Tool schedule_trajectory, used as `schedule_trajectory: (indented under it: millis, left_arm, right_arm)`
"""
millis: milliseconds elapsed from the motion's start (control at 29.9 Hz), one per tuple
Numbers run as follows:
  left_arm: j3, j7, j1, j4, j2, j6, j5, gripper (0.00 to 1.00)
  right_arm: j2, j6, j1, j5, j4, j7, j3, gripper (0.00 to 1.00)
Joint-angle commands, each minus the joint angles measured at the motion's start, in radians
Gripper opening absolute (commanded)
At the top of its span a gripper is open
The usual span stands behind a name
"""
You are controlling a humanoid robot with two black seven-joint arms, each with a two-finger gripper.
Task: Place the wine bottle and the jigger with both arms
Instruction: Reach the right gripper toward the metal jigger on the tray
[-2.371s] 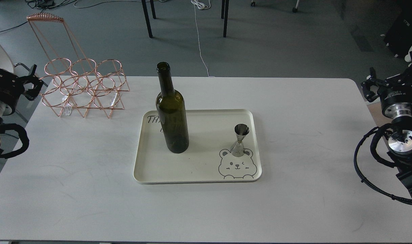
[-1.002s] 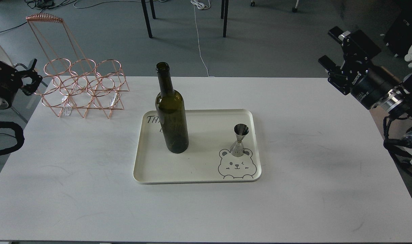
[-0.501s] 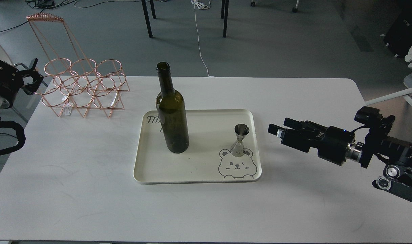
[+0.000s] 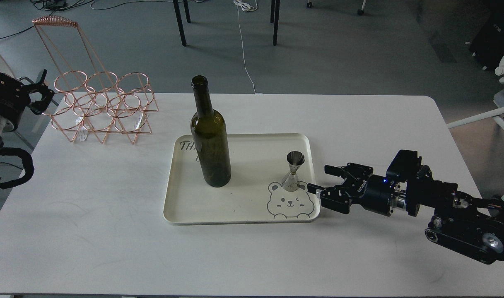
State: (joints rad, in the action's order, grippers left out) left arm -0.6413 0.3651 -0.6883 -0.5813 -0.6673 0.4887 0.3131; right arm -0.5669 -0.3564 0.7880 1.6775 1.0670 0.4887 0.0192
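The dark green wine bottle [image 4: 210, 145] stands upright on the left part of a cream tray [image 4: 169, 203]. The small silver jigger [image 4: 293, 171] stands upright on the tray's right part, just above a bear drawing. My right gripper [image 4: 318, 179] is open and empty, low over the table at the tray's right edge, a little right of the jigger and not touching it. My left gripper [image 4: 39, 96] hangs off the table's far left corner, beside the wire rack, with its fingers apart and empty.
A copper wire bottle rack [image 4: 102, 107] with several rings and a tall handle stands at the table's back left. The white table [image 4: 90, 231] ends close behind the rack. Chair and table legs stand on the floor beyond.
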Motion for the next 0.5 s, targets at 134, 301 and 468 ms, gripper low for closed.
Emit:
schedule_trajectory:
  millis: [134,301,468]
  left_arm:
    - [0.0,0.002,0.0,0.0,-0.02,0.0,0.003,0.99]
    - [-0.001,0.002,-0.004,0.0,-0.021,0.0,0.003,0.99]
    - [0.0,0.0,-0.017,0.0,-0.035,0.0,0.003,0.99]
  right_arm:
    - [0.096,-0.061,0.037,0.005,-0.107,0.0,0.005,0.82]
    - [0.125,-0.061,0.042,0.005,-0.124,0.0,0.01,0.79]
    - [0.16,-0.061,0.04,0.007,-0.159,0.0,0.025,0.77]
